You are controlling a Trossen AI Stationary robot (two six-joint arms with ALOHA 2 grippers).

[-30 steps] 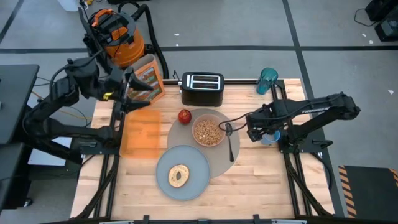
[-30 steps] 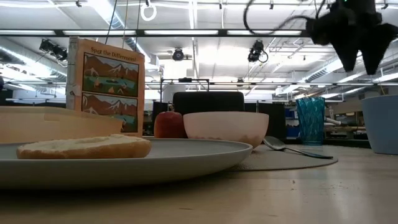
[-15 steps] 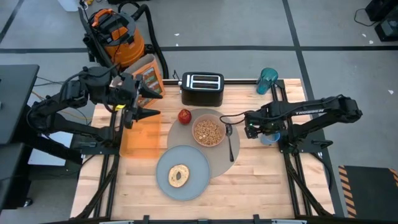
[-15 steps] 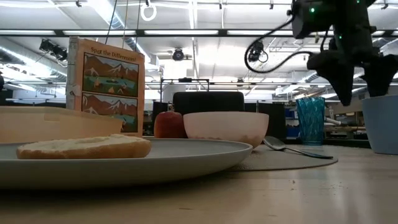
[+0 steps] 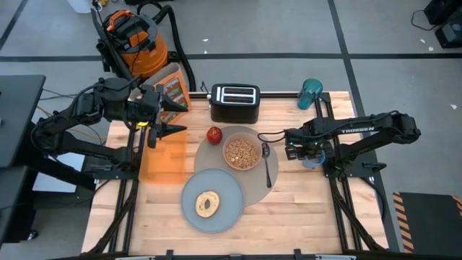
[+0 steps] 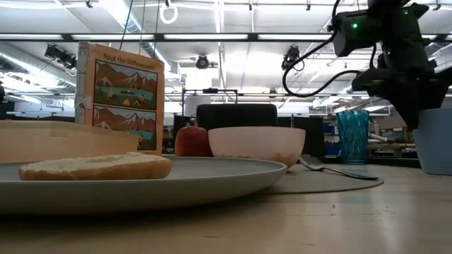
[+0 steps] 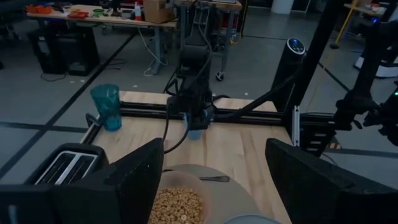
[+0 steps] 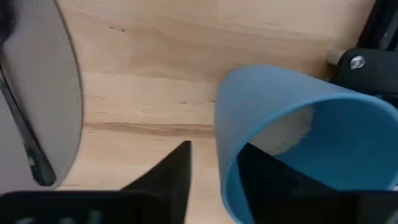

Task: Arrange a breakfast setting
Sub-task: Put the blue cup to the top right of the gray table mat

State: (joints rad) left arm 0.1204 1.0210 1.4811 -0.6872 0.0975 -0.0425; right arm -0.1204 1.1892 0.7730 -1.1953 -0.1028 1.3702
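Note:
The small blue cup (image 8: 292, 124) stands upright on the table's right part, right of the grey mat (image 5: 256, 180). My right gripper (image 8: 217, 165) points down over the cup (image 5: 313, 162); one finger is inside it and one outside, near each other, not closed on its wall. On the mat stand the pink bowl (image 5: 242, 153) of cereal, the metal spoon (image 5: 268, 162), the red apple (image 5: 214, 134) and the grey plate (image 5: 227, 189) with the bagel (image 5: 208, 204). The cereal box (image 5: 173, 90) stands at the far left. Beside it my left gripper (image 5: 168, 120) hangs open, holding nothing. My right gripper straddles the cup's rim wall (image 8: 225, 155) on the mat side, from above. A strip of table shows between the outer finger (image 8: 171, 180) and the wall. Whether the inner finger touches the wall I cannot tell. The cup stands on the table.
A black toaster (image 5: 234, 102) stands at the far edge, with a teal tumbler (image 5: 310, 92) to its right. An orange translucent board (image 5: 162, 155) lies at the table's left. Bare wood shows near the front edge and at the front right.
My right gripper has come down over the blue cup, and its fingers have drawn closer together around the cup's wall. My left gripper has swung a little toward the table's right, away from the cereal box, and stays open. The cup has kept its place.

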